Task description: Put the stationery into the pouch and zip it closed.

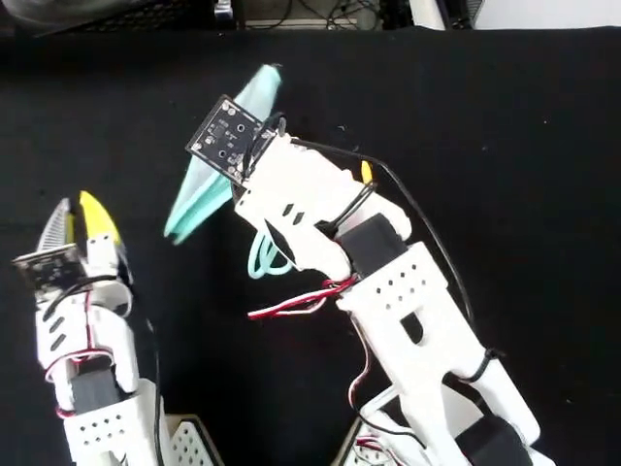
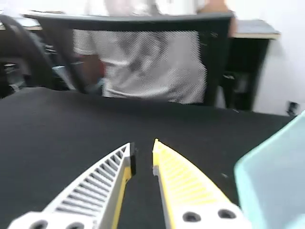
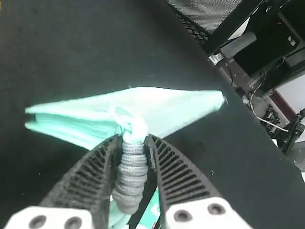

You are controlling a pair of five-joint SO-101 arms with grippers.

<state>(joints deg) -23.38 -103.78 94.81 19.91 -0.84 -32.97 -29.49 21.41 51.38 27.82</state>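
High view: the right arm's wrist hides the middle of the pale teal pouch (image 1: 197, 202); its two ends stick out. The left gripper (image 1: 82, 216) sits well apart from the pouch. Left wrist view: its jaws are barely parted and empty, with the pouch (image 2: 276, 176) cut off beside them. Right wrist view: the right gripper (image 3: 132, 139) is clamped on a grey cord (image 3: 128, 181) at the flat pouch's (image 3: 143, 109) edge
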